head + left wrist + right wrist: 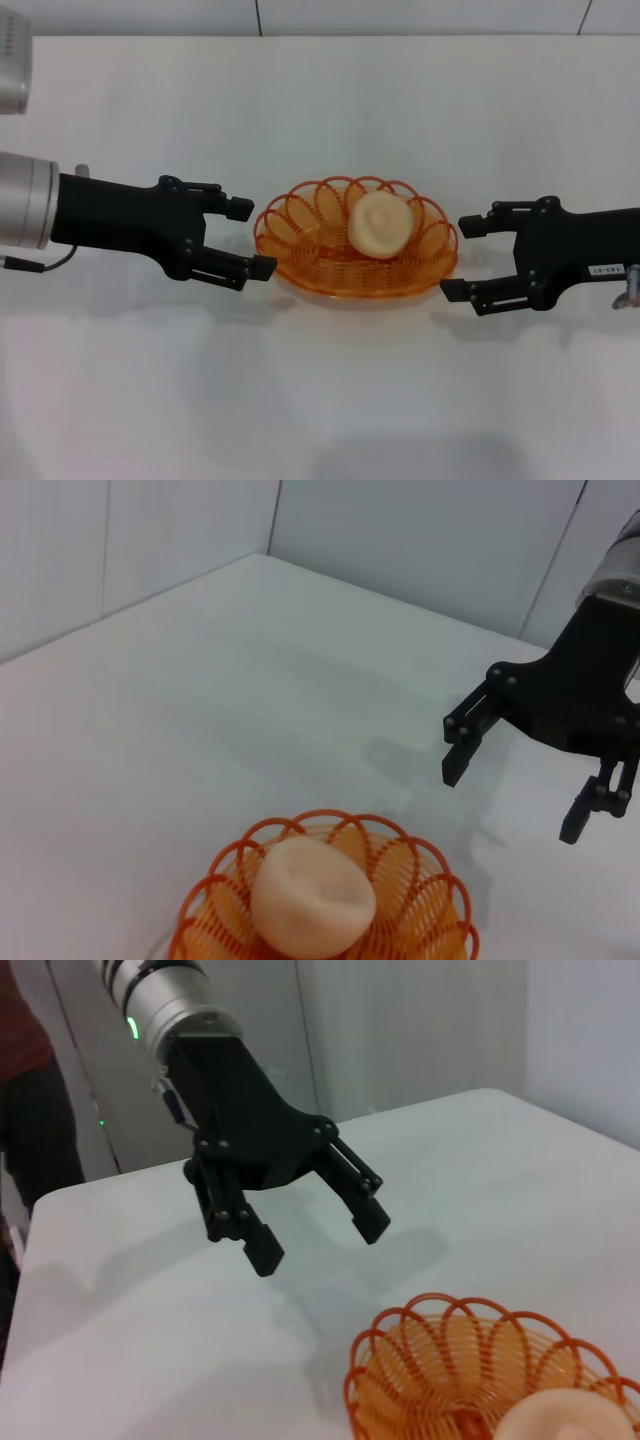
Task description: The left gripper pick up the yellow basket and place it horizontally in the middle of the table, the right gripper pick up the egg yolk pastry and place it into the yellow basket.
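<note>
Orange wire loops of the yellow basket (356, 240) sit lengthwise about midway between the table's (320, 400) side edges, a little toward the far edge, with the egg yolk pastry (379, 223) resting inside, toward its far right rim. Neither job looks done to me. The left gripper (245, 238) hovers just beside the basket's left end, fingers spread and empty; the right gripper (463, 257) mirrors it at the right end, also spread and holding nothing. What remains, I'd judge, is bringing the left gripper in to grasp the basket's left end.
</note>
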